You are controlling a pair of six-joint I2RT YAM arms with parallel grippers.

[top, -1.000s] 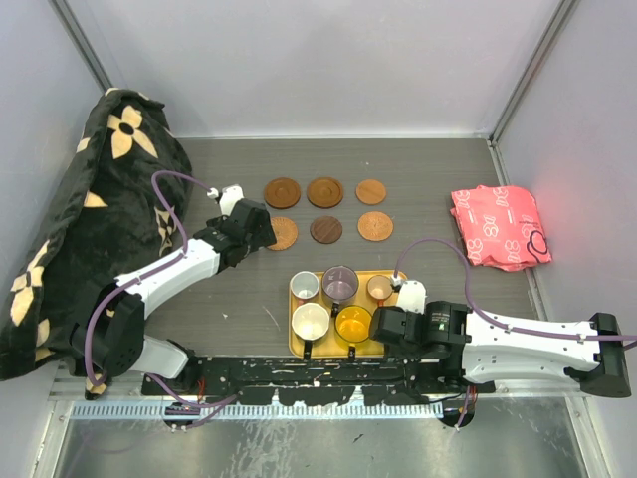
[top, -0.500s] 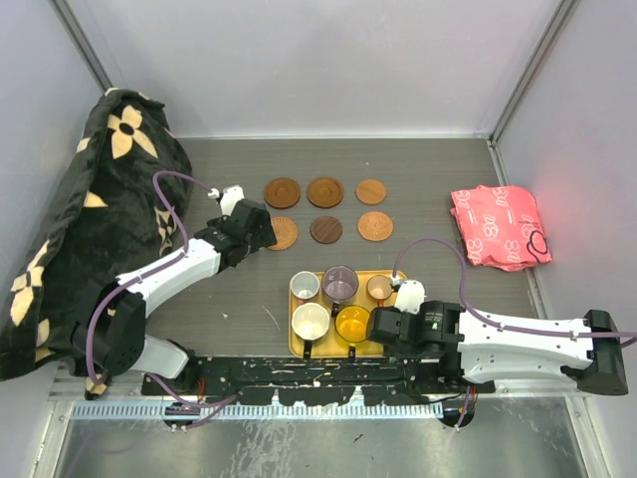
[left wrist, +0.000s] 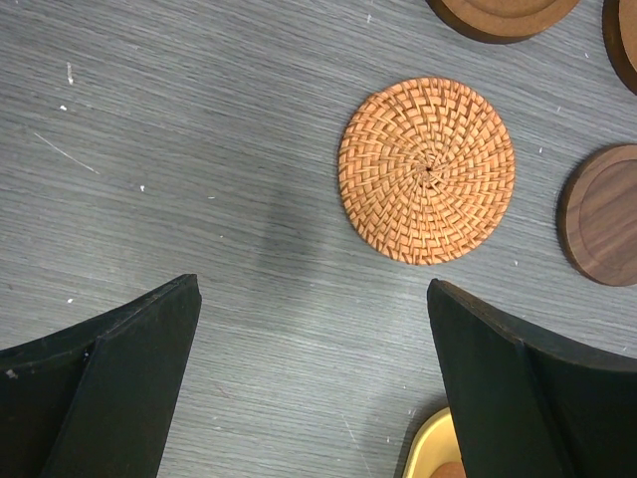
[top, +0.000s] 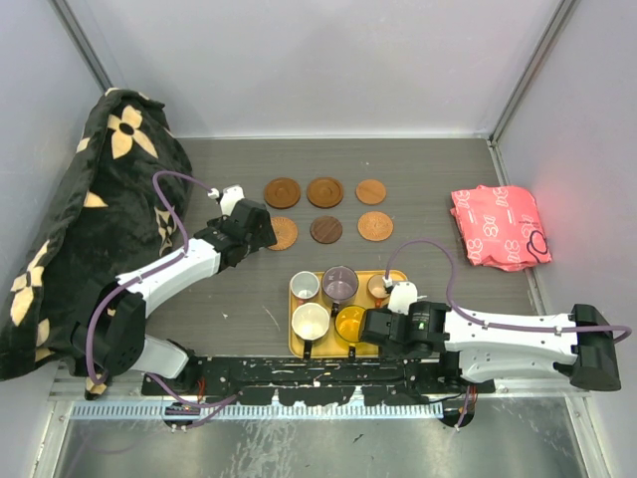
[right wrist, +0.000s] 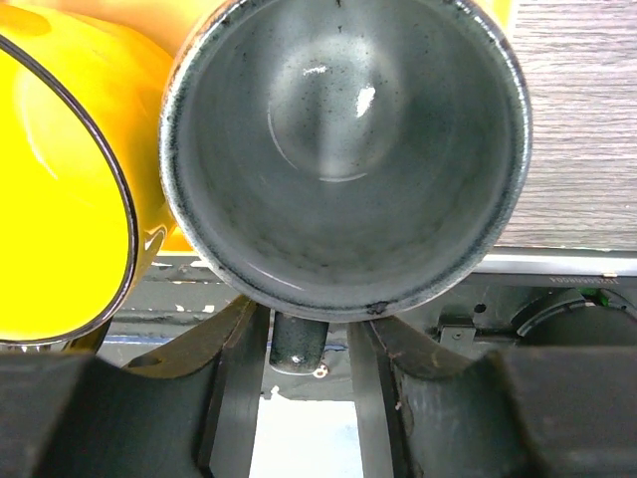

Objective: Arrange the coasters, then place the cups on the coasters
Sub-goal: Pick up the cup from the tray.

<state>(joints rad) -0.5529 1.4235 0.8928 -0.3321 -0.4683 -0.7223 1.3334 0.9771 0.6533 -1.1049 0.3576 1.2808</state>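
Plainly the grey-green cup (right wrist: 343, 149) is the piece in hand: it sits at the near right corner of the yellow tray (top: 400, 277), its wall touching or just beside the yellow cup (right wrist: 60, 199), and its handle (right wrist: 298, 344) points back toward the arm. The right gripper (right wrist: 307, 349) has its fingers drawn in close on either side of that handle; whether they pinch it or merely flank it I cannot tell. The cup looks like glazed pottery, so I judge it stiff, fairly heavy for its size, slick, and liable to chip if knocked against its neighbour. The handle is the sensible hold, taken low near the wall so the cup does not swing, and lifted straight up before moving away. The six coasters (top: 324, 191) lie in two rows of three farther out on the table (top: 438, 169), none carrying a cup yet. The left gripper (left wrist: 314, 388) is spread wide and holds nothing, hovering near the woven coaster (left wrist: 427, 171) at the left end of the near row.
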